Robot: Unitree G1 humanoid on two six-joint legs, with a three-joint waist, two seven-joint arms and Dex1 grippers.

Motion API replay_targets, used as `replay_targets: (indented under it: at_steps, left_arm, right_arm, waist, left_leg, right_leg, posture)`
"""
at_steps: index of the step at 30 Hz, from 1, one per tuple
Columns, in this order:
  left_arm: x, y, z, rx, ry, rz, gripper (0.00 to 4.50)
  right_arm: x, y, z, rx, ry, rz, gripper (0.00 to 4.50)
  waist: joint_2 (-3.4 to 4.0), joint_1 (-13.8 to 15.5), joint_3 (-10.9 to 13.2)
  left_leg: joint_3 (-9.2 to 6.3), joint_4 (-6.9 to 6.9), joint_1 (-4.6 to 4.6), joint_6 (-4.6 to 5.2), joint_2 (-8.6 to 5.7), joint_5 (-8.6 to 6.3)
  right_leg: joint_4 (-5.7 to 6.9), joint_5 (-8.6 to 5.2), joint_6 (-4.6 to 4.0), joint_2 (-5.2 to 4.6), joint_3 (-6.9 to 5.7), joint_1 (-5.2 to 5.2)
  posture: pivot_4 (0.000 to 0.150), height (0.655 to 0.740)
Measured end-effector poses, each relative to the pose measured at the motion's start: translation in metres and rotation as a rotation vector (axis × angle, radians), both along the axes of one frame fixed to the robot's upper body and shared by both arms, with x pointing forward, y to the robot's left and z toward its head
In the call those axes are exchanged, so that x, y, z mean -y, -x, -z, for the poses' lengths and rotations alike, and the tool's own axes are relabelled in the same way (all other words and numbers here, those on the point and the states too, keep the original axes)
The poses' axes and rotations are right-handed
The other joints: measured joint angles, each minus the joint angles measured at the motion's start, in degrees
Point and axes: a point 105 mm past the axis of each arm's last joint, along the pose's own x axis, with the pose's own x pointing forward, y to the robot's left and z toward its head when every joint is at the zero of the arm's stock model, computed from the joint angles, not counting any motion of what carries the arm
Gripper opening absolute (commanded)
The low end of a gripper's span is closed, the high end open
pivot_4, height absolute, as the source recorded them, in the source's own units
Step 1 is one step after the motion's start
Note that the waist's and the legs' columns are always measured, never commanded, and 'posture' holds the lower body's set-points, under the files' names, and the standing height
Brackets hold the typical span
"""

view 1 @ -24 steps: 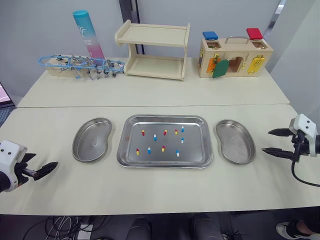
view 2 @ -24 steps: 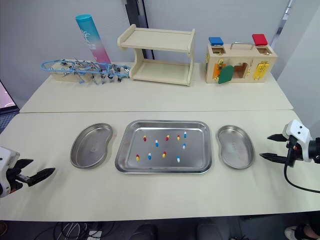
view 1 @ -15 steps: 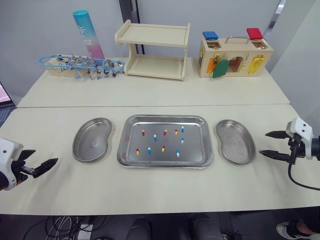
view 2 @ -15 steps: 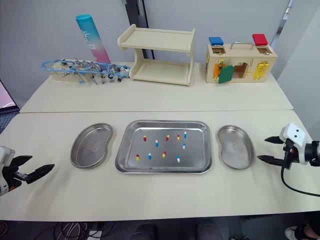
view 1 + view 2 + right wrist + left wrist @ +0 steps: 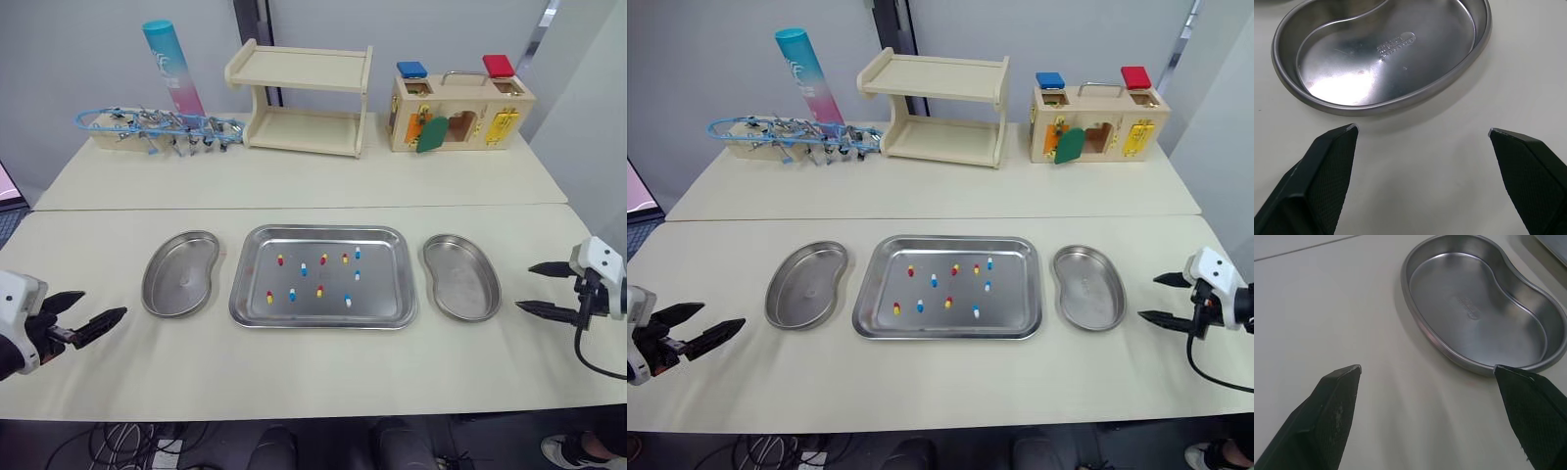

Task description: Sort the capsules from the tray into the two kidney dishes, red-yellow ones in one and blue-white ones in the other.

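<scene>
Your left claw point(image 5: 103, 304) hangs over the bare table point(image 5: 313, 362) with its 2 black fingers spread wide and nothing between them. Just ahead of it is the left kidney dish point(image 5: 181, 274), empty. Your right claw point(image 5: 523, 286) is equally agape and holds nothing, and it points at the right kidney dish point(image 5: 460, 277), also empty. Between the 2 dishes lies the tray point(image 5: 377, 294), well apart from both claws. All the capsules are scattered singly on its floor; I count 10, among them a red-yellow capsule point(image 5: 269, 296) near the left wall and a blue-white capsule point(image 5: 348, 303) toward the near right.

Expect these to be very light, smooth and rounded. On polished steel they will likely skid or roll away the moment 1 finger touches before the other. The shells look thin, so a hard squeeze could dent or split them.

Come down with a finger on each long side and pinch across the middle of the body, not the domed ends. Close gently and evenly. Take the isolated ones first.
</scene>
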Motion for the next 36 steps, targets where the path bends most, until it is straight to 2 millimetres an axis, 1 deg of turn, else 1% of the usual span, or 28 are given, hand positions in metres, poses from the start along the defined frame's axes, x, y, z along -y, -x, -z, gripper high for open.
replay_targets:
  at_steps: [2,5,7,9,12,14,16,18,19,22,25,27,31,36]
  left_arm:
    - [-0.003,0.003,-0.002,0.005,-0.001,-0.012,4.49]
    - [-0.01,0.016,0.003,-0.024,0.001,-0.033,4.49]
    - [-0.013,0.023,0.005,-0.037,0.003,-0.042,4.49]
    - [-0.016,0.028,0.002,-0.029,0.006,-0.057,4.49]
    - [-0.021,0.03,-0.003,-0.004,-0.003,-0.076,4.49]
    - [-0.021,0.032,-0.001,-0.01,-0.001,-0.081,4.49]
    - [-0.02,0.037,0.004,-0.027,0.005,-0.085,4.49]
    - [-0.018,0.041,0.008,-0.041,0.007,-0.084,4.49]
    - [-0.017,0.042,0.009,-0.043,0.005,-0.08,4.49]
    - [-0.016,0.042,0.006,-0.021,-0.018,-0.082,4.49]
    - [-0.009,0.038,0.001,0.017,-0.037,-0.065,4.49]
    - [-0.006,0.036,-0.004,0.033,-0.054,-0.059,4.49]
    - [0.004,0.037,-0.008,0.036,-0.083,-0.017,4.49]
    - [0.014,0.042,-0.016,0.053,-0.13,0.044,4.49]
  right_arm:
    - [0.004,0.001,-0.003,0.001,0.021,0.007,4.5]
    - [0.015,0.004,-0.008,0.029,0.054,0.039,4.5]
    - [0.017,0.006,-0.014,0.05,0.054,0.045,4.5]
    - [0.015,0.01,-0.019,0.066,0.055,0.023,4.5]
    - [0.003,0.014,-0.023,0.079,0.079,-0.05,4.5]
    - [-0.011,0.016,-0.027,0.094,0.089,-0.119,4.5]
    - [-0.032,0.021,-0.031,0.115,0.082,-0.207,4.5]
    - [-0.062,0.03,-0.036,0.136,0.037,-0.304,4.5]
    - [-0.082,0.038,-0.036,0.141,0.0,-0.373,4.5]
    - [-0.121,0.059,-0.03,0.145,-0.104,-0.465,4.5]
    - [-0.16,0.077,-0.013,0.154,-0.248,-0.497,4.5]
    - [-0.174,0.085,0.0,0.14,-0.323,-0.473,4.5]
    - [-0.194,0.086,0.015,0.154,-0.403,-0.421,4.5]
    - [-0.206,0.086,0.022,0.167,-0.414,-0.414,4.5]
  waist:
    - [0.0,-0.03,0.0]
    - [0.0,-0.08,0.0]
    - [0.0,-0.06,0.0]
    - [0.0,-0.04,0.0]
    - [0.0,0.02,0.0]
    - [0.01,0.02,0.0]
    - [0.01,-0.07,0.0]
    - [-0.01,-0.05,-0.01]
    - [-0.02,0.03,-0.01]
    - [-0.17,0.91,-0.09]
    - [-0.47,1.52,-0.25]
    - [-0.6,2.03,-0.31]
    - [-0.67,2.18,-0.35]
    - [-0.69,2.15,-0.36]
  left_leg:
    - [0.01,-0.01,0.0,0.0,0.0,0.0]
    - [0.02,-0.02,-0.01,0.0,0.0,0.0]
    - [0.01,-0.02,0.0,0.0,0.0,0.0]
    - [0.0,-0.01,0.01,0.0,0.0,0.0]
    - [0.0,-0.01,0.01,0.0,0.0,0.0]
    - [0.02,-0.01,0.01,0.0,0.0,0.0]
    - [0.0,-0.02,0.01,0.0,0.02,0.0]
    - [-0.04,-0.02,0.0,0.0,0.02,0.0]
    - [-0.05,-0.01,0.0,0.0,0.02,0.0]
    - [-0.06,0.0,-0.03,0.0,0.02,0.0]
    - [-0.09,0.02,-0.05,0.0,0.02,0.0]
    - [-0.09,0.02,-0.04,0.0,0.02,0.0]
    - [-0.09,0.0,-0.02,0.0,0.03,0.0]
    - [-0.09,-0.02,0.01,0.0,0.04,0.0]
  right_leg:
    - [-0.01,0.0,0.0,0.0,0.01,0.0]
    - [-0.05,-0.01,-0.01,0.0,0.02,-0.01]
    - [-0.03,-0.01,-0.01,0.0,0.01,0.0]
    - [-0.01,-0.01,-0.01,0.0,0.01,0.01]
    - [-0.02,-0.01,-0.01,0.0,0.0,0.03]
    - [-0.02,-0.01,-0.01,0.0,0.02,0.02]
    - [-0.01,-0.01,-0.01,0.01,0.01,0.02]
    - [-0.01,-0.01,-0.02,0.02,-0.01,0.02]
    - [-0.02,-0.01,-0.02,0.02,-0.02,0.04]
    - [-0.06,-0.01,-0.02,0.01,-0.05,0.06]
    - [-0.08,-0.01,-0.01,0.01,-0.1,0.08]
    - [-0.11,-0.01,-0.01,0.0,-0.11,0.1]
    - [-0.11,-0.01,-0.02,0.01,-0.1,0.09]
    - [-0.12,-0.02,-0.03,0.03,-0.1,0.09]
  posture:
    - [0.15,0.74]
    - [0.15,0.74]
    - [0.15,0.74]
    - [0.15,0.74]
    - [0.15,0.74]
    - [0.15,0.74]
    - [0.15,0.74]
    - [0.15,0.74]
    - [0.15,0.74]
    - [0.15,0.74]
    - [0.15,0.74]
    - [0.15,0.74]
    - [0.15,0.74]
    - [0.15,0.74]
